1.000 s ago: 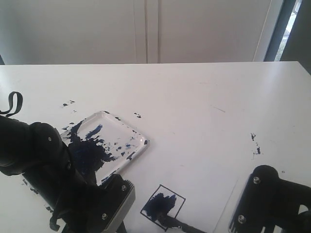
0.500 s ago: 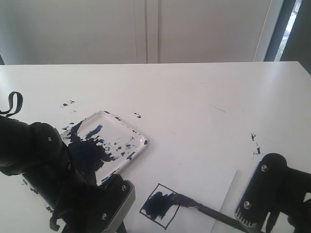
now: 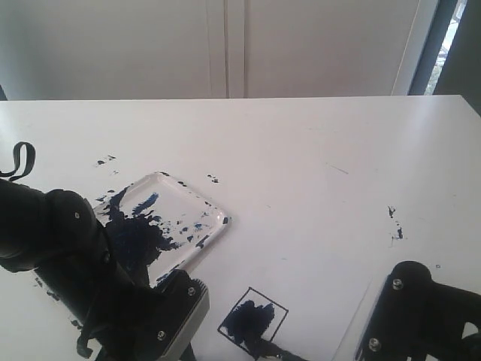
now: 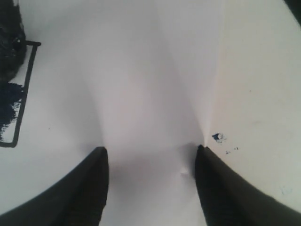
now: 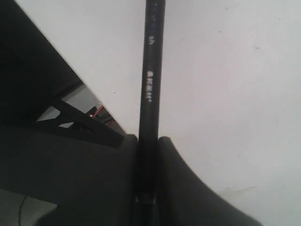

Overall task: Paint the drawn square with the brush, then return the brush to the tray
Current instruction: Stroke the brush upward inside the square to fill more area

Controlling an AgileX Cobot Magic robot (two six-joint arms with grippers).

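The drawn square (image 3: 253, 316) has a thin black outline and is partly filled with dark blue; it lies on a white sheet near the front edge. The brush (image 3: 270, 349) has its dark tip at the square's near edge. Its black handle (image 5: 150, 70) runs straight out of my right gripper (image 5: 148, 141), which is shut on it. The clear tray (image 3: 216, 222), smeared with dark blue paint, lies left of the square. My left gripper (image 4: 150, 155) is open, its fingers (image 4: 91, 188) low over the white sheet beside the square (image 4: 19, 94).
Small dark paint specks (image 3: 105, 161) dot the table behind the tray, and more specks (image 3: 394, 222) lie at the right. The left arm (image 3: 83, 271) covers the tray's near corner. The right arm (image 3: 421, 316) fills the lower right corner.
The brush tip has swept from the square's right side back to its near edge. The right arm has moved left and toward the front edge. The left arm has stayed still.
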